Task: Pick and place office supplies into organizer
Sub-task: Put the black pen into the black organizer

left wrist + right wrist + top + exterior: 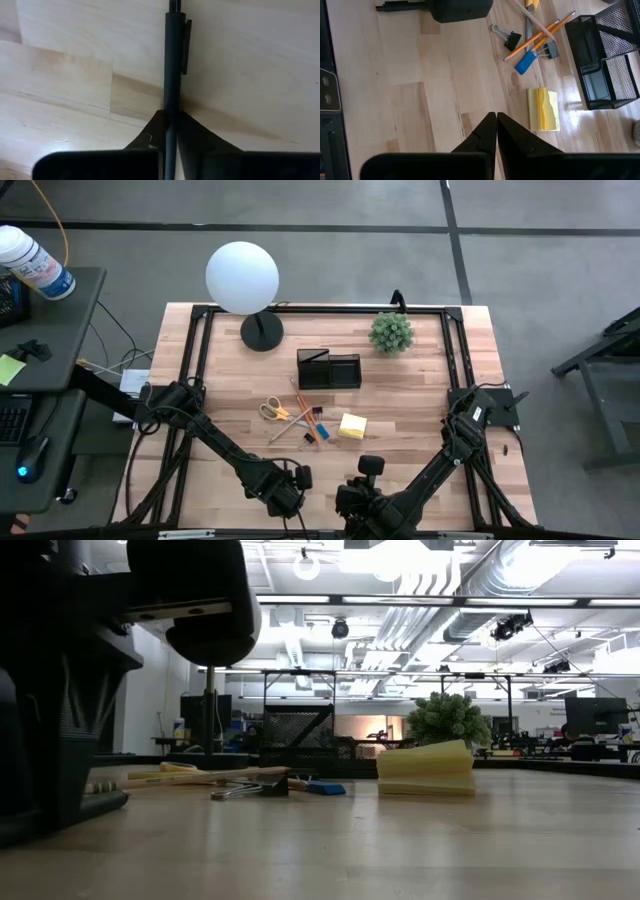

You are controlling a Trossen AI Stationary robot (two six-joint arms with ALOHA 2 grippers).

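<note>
So the left gripper (170, 131) is down at the near edge of the table (420, 460), left of centre, and its fingers are pinched tight on a black pen (174, 65). The pen is slim and dark with a clip on one side, lying flat on the wood and sticking straight out past the fingertips.

Moving right, the rest of the supplies sit in a loose pile mid-table: yellow-handled scissors (272, 410), then a couple of orange pencils (298, 420) side by side with a pinkish one crossed over them, a small black clip (509, 38), and a blue eraser (525, 63) touching the pencils. Just right of that pile is the yellow sticky-note pad (352, 425), on its own, top sheets curling up a bit.

Behind the pile is the organizer (328, 370), black mesh, with a taller section at one end. Beyond it stand a white globe lamp (242, 277) to the left and a small green plant (391, 332) to the right.

The right gripper (496, 120) hovers at the near edge right of centre, fingers together and holding nothing.
</note>
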